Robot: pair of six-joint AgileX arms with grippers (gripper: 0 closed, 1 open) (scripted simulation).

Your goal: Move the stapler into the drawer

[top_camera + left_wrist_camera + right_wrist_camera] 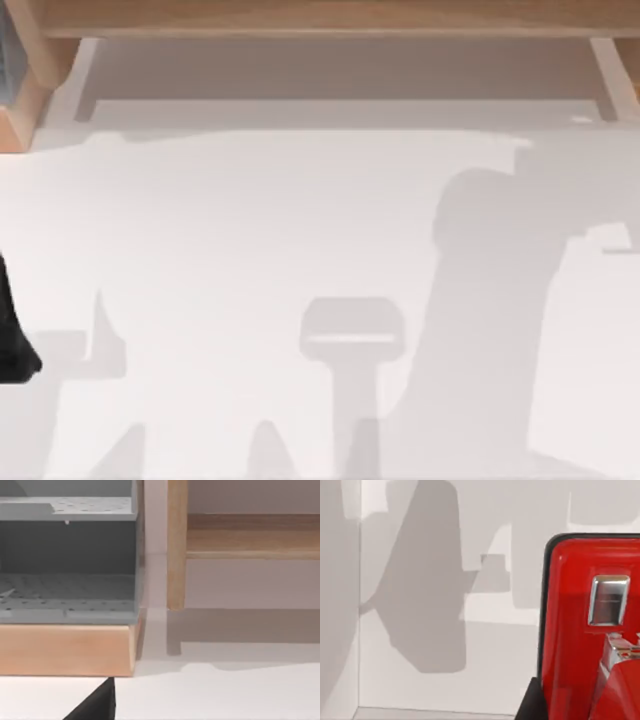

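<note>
Close under the right wrist camera, one red stapler (570,630) over pale surface, one drawer (340,75) open, tool grip cannot tell.

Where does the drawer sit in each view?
Top view: the drawer sits at the top left corner, beside the wooden frame.
Left wrist view: the drawer borders the wooden frame.
Right wrist view: cannot tell; a pale surface lies behind the stapler.
Shared landmark: the wooden frame.

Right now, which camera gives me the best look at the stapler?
The right wrist view: the stapler is close up there, glossy red with a dark edge and a metal plate, above a pale surface. The top view and the left wrist view show the drawer and wooden furniture instead.
</note>
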